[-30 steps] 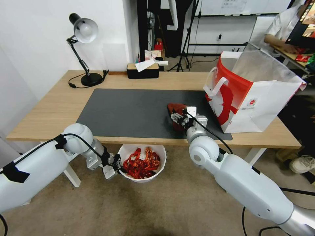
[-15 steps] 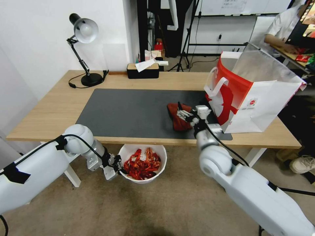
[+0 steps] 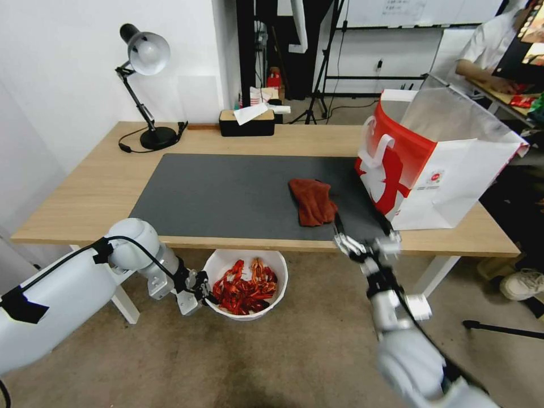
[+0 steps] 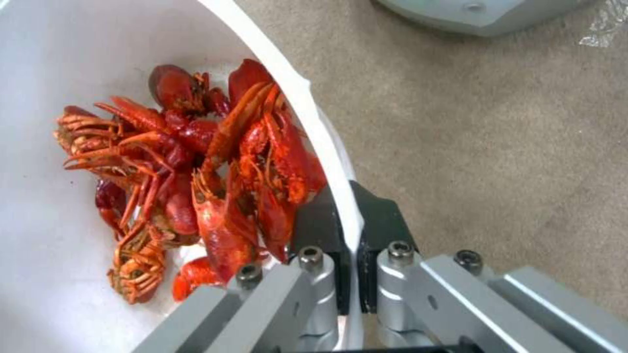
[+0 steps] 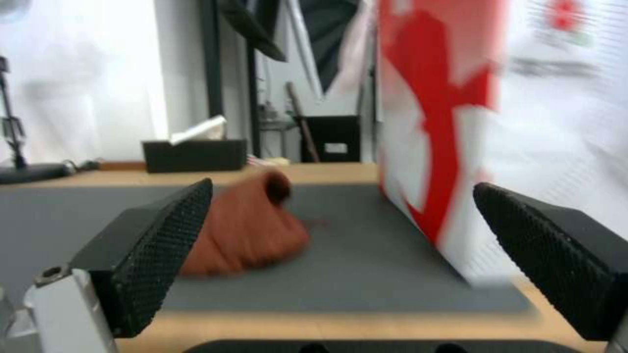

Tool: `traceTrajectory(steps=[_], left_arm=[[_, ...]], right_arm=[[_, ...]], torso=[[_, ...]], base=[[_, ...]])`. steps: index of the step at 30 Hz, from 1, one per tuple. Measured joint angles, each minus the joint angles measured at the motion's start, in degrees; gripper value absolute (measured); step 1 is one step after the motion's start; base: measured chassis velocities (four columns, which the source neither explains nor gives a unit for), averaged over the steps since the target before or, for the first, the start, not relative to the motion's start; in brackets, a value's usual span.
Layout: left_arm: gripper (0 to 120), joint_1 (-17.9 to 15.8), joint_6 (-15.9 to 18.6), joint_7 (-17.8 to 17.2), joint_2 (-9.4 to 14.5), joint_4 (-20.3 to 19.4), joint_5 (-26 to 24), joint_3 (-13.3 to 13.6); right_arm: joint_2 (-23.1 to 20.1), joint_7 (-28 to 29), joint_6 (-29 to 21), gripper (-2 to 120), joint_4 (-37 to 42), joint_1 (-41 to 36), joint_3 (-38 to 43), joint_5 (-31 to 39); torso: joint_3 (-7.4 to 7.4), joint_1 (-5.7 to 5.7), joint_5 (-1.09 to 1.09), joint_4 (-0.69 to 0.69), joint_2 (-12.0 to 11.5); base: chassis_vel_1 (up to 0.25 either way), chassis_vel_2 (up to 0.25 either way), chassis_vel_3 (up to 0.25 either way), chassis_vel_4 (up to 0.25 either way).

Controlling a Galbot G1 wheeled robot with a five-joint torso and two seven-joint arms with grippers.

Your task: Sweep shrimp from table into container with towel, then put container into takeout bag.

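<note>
— Look low on the left: the left hand (image 3: 205,293) is pinching the rim of the container (image 3: 247,310), one finger inside the wall, one outside, clamped tight on the thin plastic.

— And it's hanging just below the front edge of the worktop (image 3: 85,187). Why there?

— My guess: it's sitting where shrimp pushed off the edge would drop straight in. The shrimp (image 3: 243,282) are lying heaped inside it, and I'm seeing none on the dark mat (image 3: 226,192).

— How are they looking?

— Glossy red-orange, claws and tails tangled, piled against the wall nearest the fingers (image 4: 321,230). The tub is white, tapered, thin-rimmed, and it's flexing slightly at the pinch.

— And the towel (image 3: 311,201)?

— Lying crumpled on the mat, rust-brown, beside the takeout bag (image 3: 442,170). Nothing is gripping it. The right hand (image 3: 362,245) is hovering at the worktop's front edge with its jaws spread wide, empty.

— The bag?

— Standing upright at the right end, mouth gaping, silvery lining showing. I'd judge the container is going there next.
</note>
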Motion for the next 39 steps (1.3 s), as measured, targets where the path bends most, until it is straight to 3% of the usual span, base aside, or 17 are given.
traceTrajectory(steps=[8, 25, 29, 32, 33, 35, 36, 38, 39], left_arm=[[0, 0.8, -0.1, 0.0, 0.3, -0.8, 0.1, -0.7], [0, 3.0, -0.5, 0.0, 0.4, -1.8, 1.5, -1.8], [0, 5.0, -0.5, 0.0, 0.4, -3.1, 2.2, -2.8], [0, 9.1, -1.4, 0.0, 1.5, -5.2, 3.0, -5.5], [0, 9.1, -1.4, 0.0, 1.5, -5.2, 3.0, -5.5], [0, 12.7, -1.9, -0.3, 2.7, -7.2, 3.0, -8.6], [0, 12.7, -1.9, -0.3, 2.7, -7.2, 3.0, -8.6], [0, 16.7, -2.1, -0.5, 3.9, -9.8, 2.5, -13.8], [0, 16.7, -2.1, -0.5, 3.9, -9.8, 2.5, -13.8]], right_arm=[[2.5, -1.6, 4.1, 100, -2.2, -7.8, 1.9, -1.3], [3.2, -2.1, 2.8, 100, -4.9, -6.8, 0.8, -0.1], [3.2, -2.0, 2.7, 100, -5.3, -6.8, 0.9, 0.4], [2.8, -2.0, 2.4, 100, -5.3, -6.4, 0.9, 0.7], [2.8, -2.0, 2.4, 100, -5.3, -6.4, 0.9, 0.7], [2.6, -2.0, 2.3, 100, -5.3, -6.1, 0.8, 0.9], [2.6, -2.0, 2.3, 100, -5.3, -6.1, 0.8, 0.9], [2.6, -2.2, 2.1, 100, -5.6, -5.9, 0.7, 1.3], [2.6, -2.2, 2.1, 100, -5.6, -5.9, 0.7, 1.3]], torso=[[0.00, 0.00, 0.00, 0.04, 0.0], [0.01, 0.01, 0.00, 0.03, 0.0], [0.01, 0.01, 0.00, 0.02, 0.0], [0.01, 0.01, -0.01, 0.04, 0.0], [0.01, 0.01, -0.01, 0.04, 0.0], [0.01, 0.01, 0.01, 0.04, 0.0], [0.01, 0.01, 0.01, 0.04, 0.0], [0.01, 0.01, -0.02, 0.06, 0.0], [0.01, 0.01, -0.02, 0.06, 0.0]], base=[[0.000, 0.000, 0.000, 0.000], [0.000, 0.000, 0.000, 0.000], [0.000, 0.000, 0.000, 0.000], [0.000, 0.000, 0.000, 0.000], [0.000, 0.000, 0.000, 0.000], [0.000, 0.000, 0.000, 0.000], [0.000, 0.000, 0.000, 0.000], [0.000, 0.000, 0.000, 0.000], [0.000, 0.000, 0.000, 0.000]])
